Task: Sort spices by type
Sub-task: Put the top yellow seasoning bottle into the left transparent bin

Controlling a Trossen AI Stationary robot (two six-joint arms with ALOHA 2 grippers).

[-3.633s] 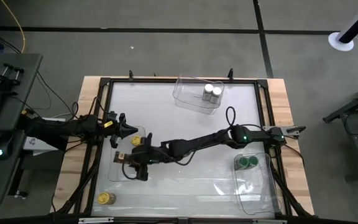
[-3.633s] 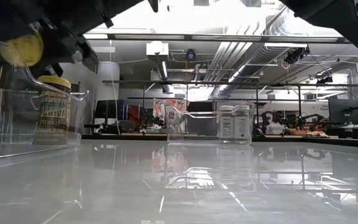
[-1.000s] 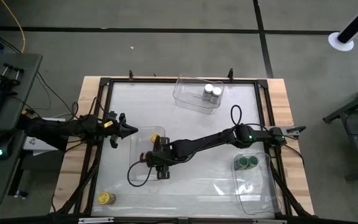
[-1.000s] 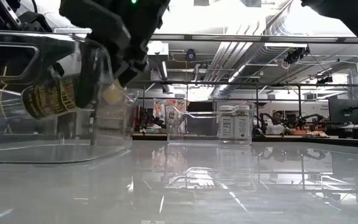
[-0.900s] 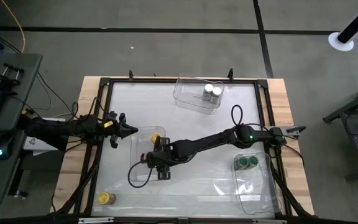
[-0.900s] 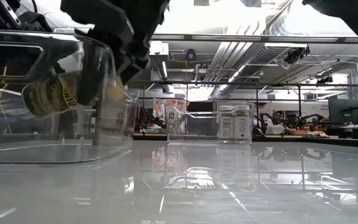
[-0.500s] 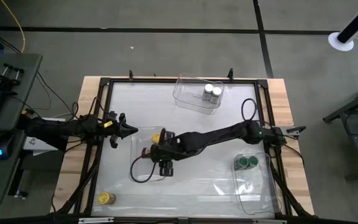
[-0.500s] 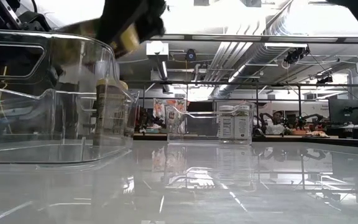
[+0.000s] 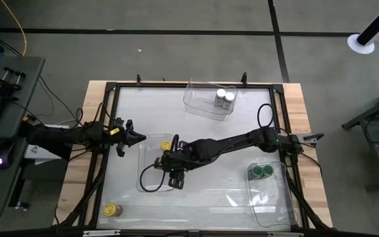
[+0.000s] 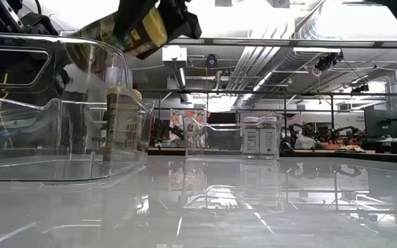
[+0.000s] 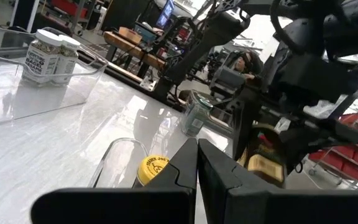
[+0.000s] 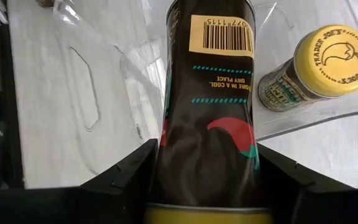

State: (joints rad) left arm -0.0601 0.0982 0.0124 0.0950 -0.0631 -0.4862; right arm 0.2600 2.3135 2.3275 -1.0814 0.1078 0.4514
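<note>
My right gripper (image 9: pixel 175 170) hangs over the clear bin (image 9: pixel 151 185) at the table's left middle, shut on a dark spice jar with a yellow lid (image 12: pixel 210 106). In the low view this jar (image 10: pixel 126 31) is tilted above the bin's rim. A second yellow-lidded jar (image 9: pixel 166 145) stands on its base in the bin's far corner (image 12: pixel 319 65). A third yellow-lidded jar (image 9: pixel 112 209) stands on the table near the front left corner. My left gripper (image 9: pixel 135 137) waits shut at the left edge, touching nothing. My right gripper pinches the jar between its two fingers (image 12: pixel 135 177) on opposite sides of the body, at the lid end (image 12: pixel 169 158). The fingers slant down from the table's right side and run along the jar. The jar is lifted clear, tilted, its base pointing away from the wrist.
A clear bin at the far edge (image 9: pixel 199 105) holds two white-lidded jars (image 9: pixel 224 99). Another bin at the right front (image 9: pixel 272 197) holds two green-lidded jars (image 9: pixel 263 172). My left gripper (image 11: pixel 196 165) points across the table toward the left bin.
My right gripper still holds the jar up and has rolled about its own axis. It has also moved toward the table's right side. The jar standing in the bin has moved right along with the bin.
</note>
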